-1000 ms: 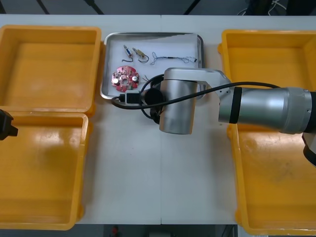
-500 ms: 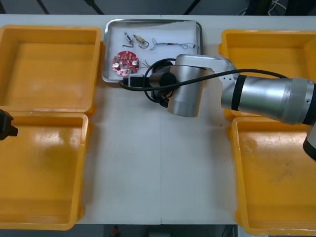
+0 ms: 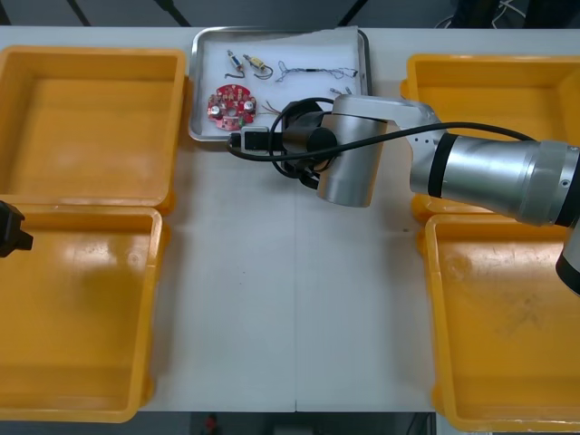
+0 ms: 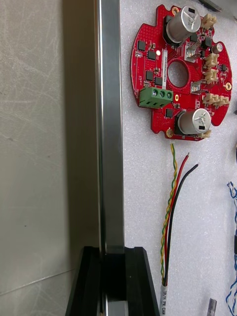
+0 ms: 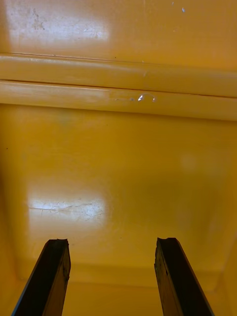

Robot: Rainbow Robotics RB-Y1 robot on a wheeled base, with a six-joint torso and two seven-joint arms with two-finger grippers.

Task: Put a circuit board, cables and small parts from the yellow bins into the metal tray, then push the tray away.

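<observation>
We see bright, even light from above, with pale glare patches on the floor of a yellow bin (image 5: 118, 163) on the left, a hard shine along the rim of the metal tray (image 4: 109, 123), a dark shadow band on the table (image 4: 34, 148) just beside that rim, and soft shadows elsewhere.

Four yellow plastic bins (image 3: 91, 109), one shiny metal tray (image 3: 193, 91). Just beyond the right claw (image 4: 112, 249): one round red circuit board (image 3: 230, 101), two cables (image 3: 308, 71) (one twisted blue-white), at least two small metal parts (image 3: 234, 62).

metal tray (image 3: 193, 91) — corner under right arm (image 3: 489, 177)
</observation>
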